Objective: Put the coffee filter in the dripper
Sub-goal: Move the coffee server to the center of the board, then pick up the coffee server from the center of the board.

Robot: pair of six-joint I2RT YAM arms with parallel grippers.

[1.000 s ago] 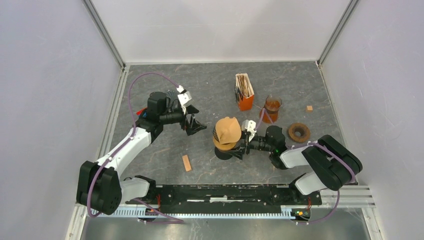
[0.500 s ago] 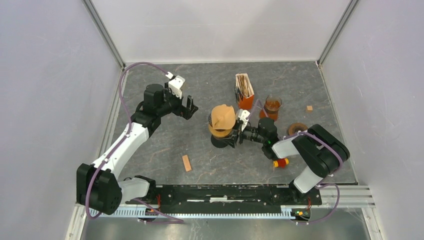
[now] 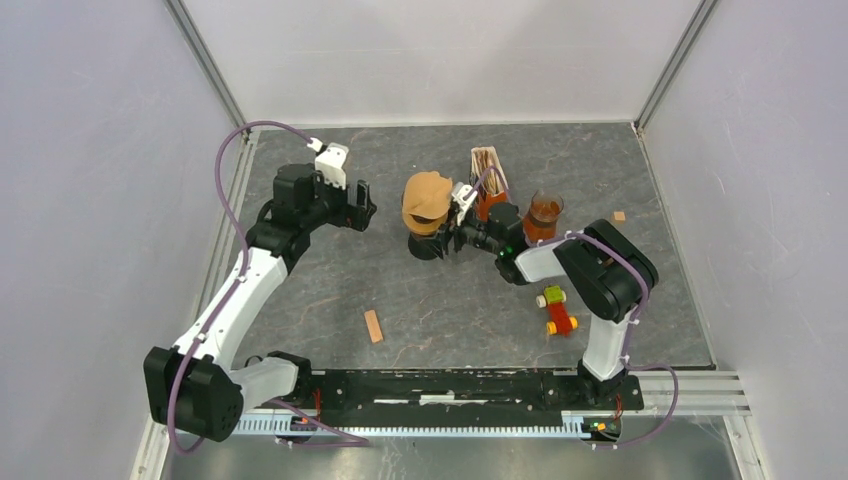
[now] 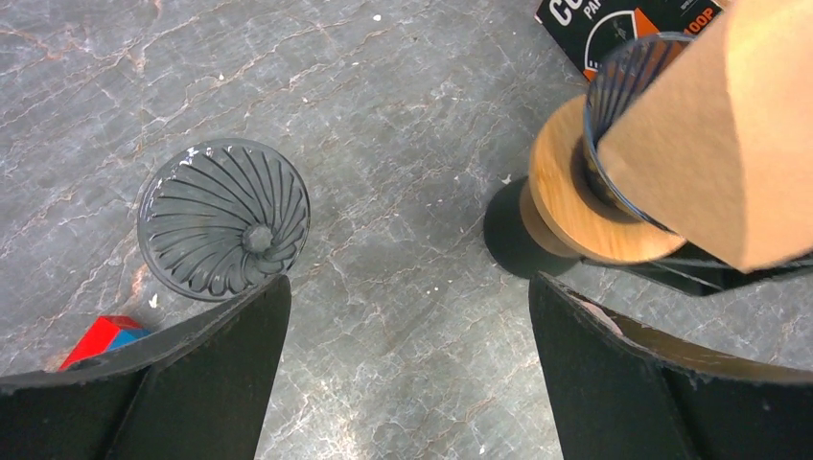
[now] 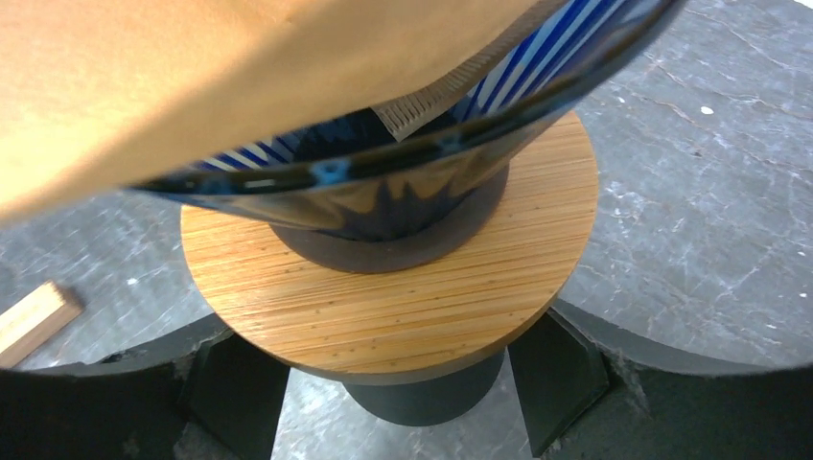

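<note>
Gripping, apparently, the dripper by its base in my right fingers, left fingers spread empty, I risk jolting the loose filter out.

Matt brown paper coffee filter, glossy blue ribbed dripper, grained wooden collar, matt stone-patterned table

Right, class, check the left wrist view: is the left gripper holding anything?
No, the left gripper is open, its fingers wide apart with only bare table between them.
</note>
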